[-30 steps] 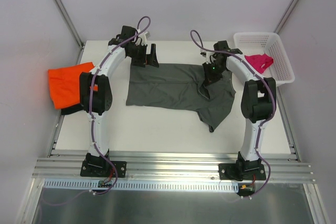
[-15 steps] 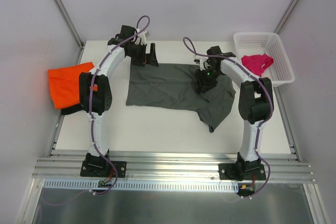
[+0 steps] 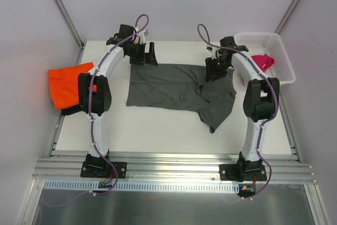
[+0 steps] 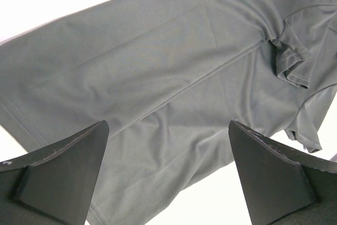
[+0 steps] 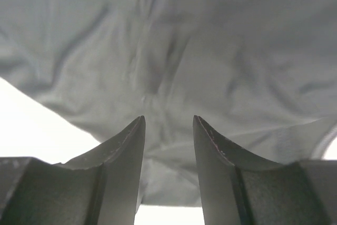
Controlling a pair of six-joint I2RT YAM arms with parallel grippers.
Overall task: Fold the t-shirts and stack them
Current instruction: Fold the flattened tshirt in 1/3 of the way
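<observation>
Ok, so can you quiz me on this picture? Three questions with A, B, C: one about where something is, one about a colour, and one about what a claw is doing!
1. Where is the pink shirt?
A. in the white basket
B. hanging on a wall
C. on the floor

2. What colour is the big spread-out shirt?
A. blue
B. yellow
C. grey

3. How is the left claw?
A. shut on cloth
B. wide open and empty
C. out of sight

Answers: 1 A, it lies inside the basket. 2 C, the cloth is dark grey. 3 B, its fingers stand far apart with nothing between them.
</observation>
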